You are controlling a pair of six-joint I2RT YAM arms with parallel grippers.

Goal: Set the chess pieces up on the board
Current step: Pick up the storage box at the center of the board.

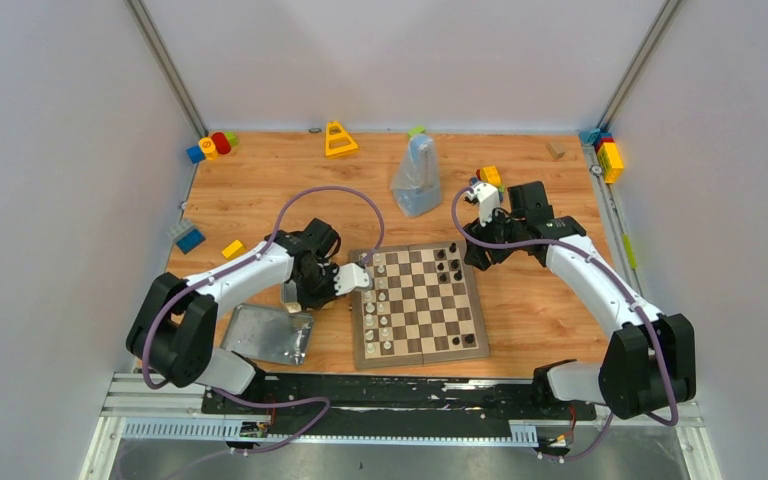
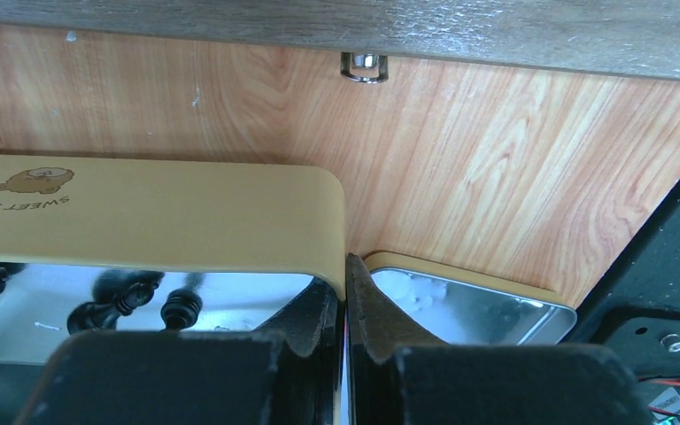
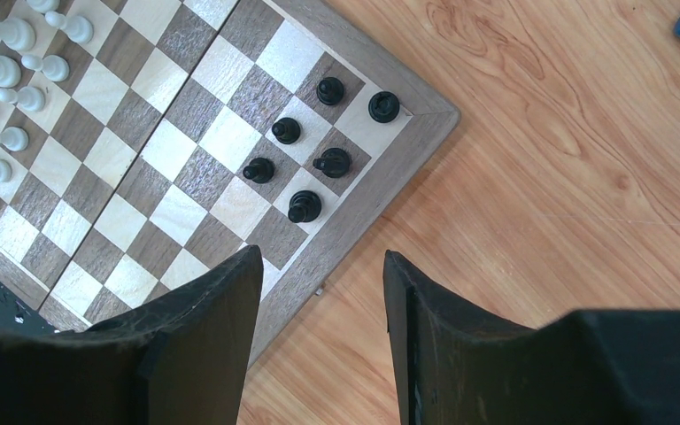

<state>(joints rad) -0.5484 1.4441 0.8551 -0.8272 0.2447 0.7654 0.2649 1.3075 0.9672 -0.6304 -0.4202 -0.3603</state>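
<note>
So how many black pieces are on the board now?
8 black pieces, six in two rows of three at the chessboard's far right corner. The top view shows the other two near the near right corner.

You had bright, even overhead light on the orange wood-grain table [image 1: 260,180], with only soft shadows beneath the arms. In your left wrist view the shiny silver metal tin [image 2: 248,299] gave glare and mirror reflections, and the near black fingers [image 2: 305,323] were blurred.

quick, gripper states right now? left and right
left gripper: closed at the corner of the cream rectangular metal tin, held thing cannot be told
right gripper: open, holding nothing
</note>
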